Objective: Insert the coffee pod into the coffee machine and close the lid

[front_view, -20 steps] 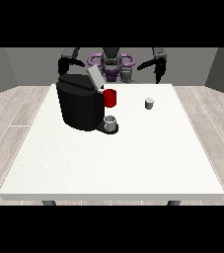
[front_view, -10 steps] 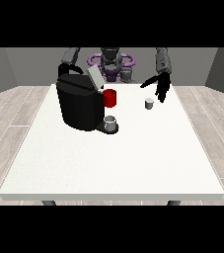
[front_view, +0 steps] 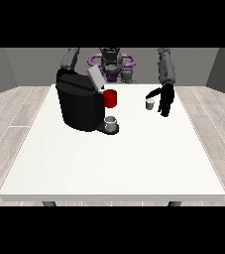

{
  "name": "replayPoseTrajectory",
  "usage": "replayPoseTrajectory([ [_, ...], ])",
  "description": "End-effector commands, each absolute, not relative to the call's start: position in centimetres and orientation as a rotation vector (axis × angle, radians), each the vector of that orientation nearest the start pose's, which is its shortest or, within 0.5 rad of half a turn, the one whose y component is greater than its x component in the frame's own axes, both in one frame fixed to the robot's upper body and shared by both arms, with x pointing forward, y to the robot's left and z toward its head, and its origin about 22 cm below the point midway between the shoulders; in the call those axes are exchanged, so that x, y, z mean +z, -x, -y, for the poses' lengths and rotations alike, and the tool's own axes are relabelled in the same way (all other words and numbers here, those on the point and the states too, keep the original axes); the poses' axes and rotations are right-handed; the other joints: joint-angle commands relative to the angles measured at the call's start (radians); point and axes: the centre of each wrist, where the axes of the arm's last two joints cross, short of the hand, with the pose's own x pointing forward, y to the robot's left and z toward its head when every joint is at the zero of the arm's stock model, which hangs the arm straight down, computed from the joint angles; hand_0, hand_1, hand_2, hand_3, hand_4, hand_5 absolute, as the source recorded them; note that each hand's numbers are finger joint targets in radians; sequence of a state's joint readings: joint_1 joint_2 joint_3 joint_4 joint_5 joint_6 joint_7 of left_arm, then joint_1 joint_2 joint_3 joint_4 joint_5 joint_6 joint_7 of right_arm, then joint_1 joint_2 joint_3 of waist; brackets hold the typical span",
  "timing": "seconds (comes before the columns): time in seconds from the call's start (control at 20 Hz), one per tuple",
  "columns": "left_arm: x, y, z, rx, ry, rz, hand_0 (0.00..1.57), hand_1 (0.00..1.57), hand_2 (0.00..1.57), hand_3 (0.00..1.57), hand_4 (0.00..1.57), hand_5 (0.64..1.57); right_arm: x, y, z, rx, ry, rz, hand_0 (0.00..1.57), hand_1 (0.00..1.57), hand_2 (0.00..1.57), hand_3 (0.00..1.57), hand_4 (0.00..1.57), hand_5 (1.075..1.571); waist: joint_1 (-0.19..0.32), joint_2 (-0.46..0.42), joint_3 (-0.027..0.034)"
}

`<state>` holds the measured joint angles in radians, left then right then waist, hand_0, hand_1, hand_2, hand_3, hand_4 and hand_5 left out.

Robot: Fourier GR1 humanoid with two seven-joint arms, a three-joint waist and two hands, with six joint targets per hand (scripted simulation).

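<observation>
On the white tabletop [front_view: 114,158], the black coffee machine [front_view: 80,105] stands at the view's left with its lid [front_view: 95,78] up. The small coffee pod [front_view: 150,103] sits at its 3 o'clock. The robot hand [front_view: 165,99] at the view's right has dropped lower, now just beside the pod, fingers straight and spread, holding nothing.

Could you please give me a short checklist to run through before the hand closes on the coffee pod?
1. Coffee pod upright on the table: ok.
2. Hand at the view's right beside the pod, fingers straight, pointing down: ok.
3. Pod already held: not ok.
4. Coffee machine lid raised: ok.
5. Pod slot free: cannot tell.
6. Other hand's position: cannot tell, hidden behind the machine.
</observation>
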<state>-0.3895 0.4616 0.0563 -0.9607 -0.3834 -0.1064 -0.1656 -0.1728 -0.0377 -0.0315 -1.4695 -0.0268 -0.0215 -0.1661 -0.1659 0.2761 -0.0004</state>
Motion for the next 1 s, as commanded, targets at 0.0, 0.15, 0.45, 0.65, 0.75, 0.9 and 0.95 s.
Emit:
replayPoseTrajectory([
  [0.0,2.6,-33.9,-38.1,-0.715,-0.565,1.349,0.00,0.00,0.00,0.00,0.00,1.571,2.2,-29.4,23.1,0.003,0.013,1.839,0.00,0.00,0.00,0.00,0.42,1.571,0.003,0.064,0.0000],
  [0.15,0.4,-33.8,-36.1,-0.815,-0.502,1.225,0.00,0.00,0.00,0.00,0.00,1.571,0.5,-28.7,22.2,0.035,0.027,1.740,0.00,0.00,0.00,0.00,0.35,1.571,0.023,-0.028,0.0002],
  [0.45,0.3,-35.4,-34.0,-0.856,-0.560,1.208,0.00,0.00,0.00,0.00,0.00,1.571,0.4,-30.3,22.1,-0.015,0.017,1.783,0.00,0.00,0.00,0.00,0.37,1.571,0.014,0.008,0.0004],
  [0.65,-0.8,-34.5,-35.7,-0.847,-0.492,1.190,0.00,0.00,0.32,0.00,0.00,1.571,1.5,-30.5,22.8,-0.014,0.047,1.753,0.00,0.00,0.00,0.00,0.41,1.571,0.018,0.001,-0.0001],
  [0.75,-0.2,-35.2,-35.1,-0.833,-0.486,1.213,0.00,0.00,0.19,0.00,0.00,1.571,-0.1,-30.2,23.3,-0.029,0.023,1.775,0.00,0.00,0.00,0.00,0.40,1.571,0.020,0.012,0.0003],
  [0.9,0.2,-35.4,-35.1,-0.878,-0.530,1.199,0.40,0.40,0.70,0.59,0.00,1.571,-0.1,-30.4,24.8,-0.030,0.044,1.739,0.00,0.00,0.00,0.00,0.38,1.571,0.015,-0.018,0.0005],
  [0.95,0.1,-35.5,-35.4,-0.887,-0.552,1.250,0.69,0.69,0.87,0.78,0.00,1.571,0.4,-30.6,23.1,-0.026,0.032,1.780,0.00,0.00,0.00,0.00,0.40,1.571,0.009,0.023,0.0000],
])
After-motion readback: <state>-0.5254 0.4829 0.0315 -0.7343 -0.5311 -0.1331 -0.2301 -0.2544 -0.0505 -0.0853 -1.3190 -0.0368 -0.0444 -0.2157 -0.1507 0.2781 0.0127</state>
